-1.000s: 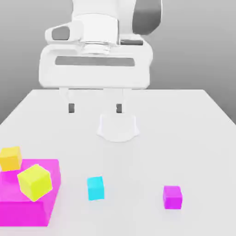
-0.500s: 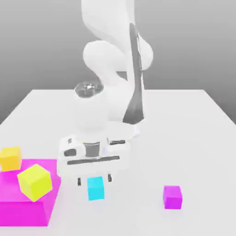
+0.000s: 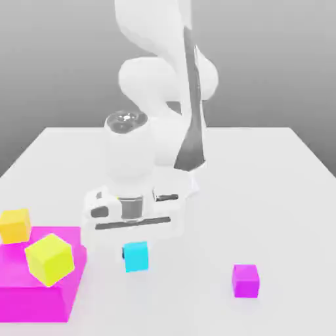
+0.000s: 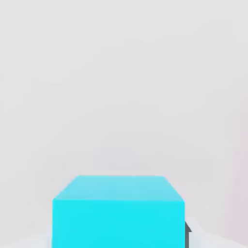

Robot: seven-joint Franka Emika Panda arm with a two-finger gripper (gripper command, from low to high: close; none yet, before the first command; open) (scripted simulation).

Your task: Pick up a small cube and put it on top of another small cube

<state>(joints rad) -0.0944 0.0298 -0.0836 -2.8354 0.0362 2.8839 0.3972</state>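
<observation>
From where I stand, watching the exterior view, the block point(image 3: 33, 298) sits on the table point(image 3: 210, 230) at the exterior view's left, toward the front; the forward cube point(image 3: 50, 260) is over the block's top, near its right side, and the rear cube point(image 3: 14, 226) is behind it and farther left, by the block's back edge (whether it rests on the block, I can't tell); the middle cube point(image 3: 136, 256) is right of the block, apart from it, in the gripper point(image 3: 136, 254); the lone cube point(image 3: 245, 281) sits well apart to the right, on the table.
</observation>
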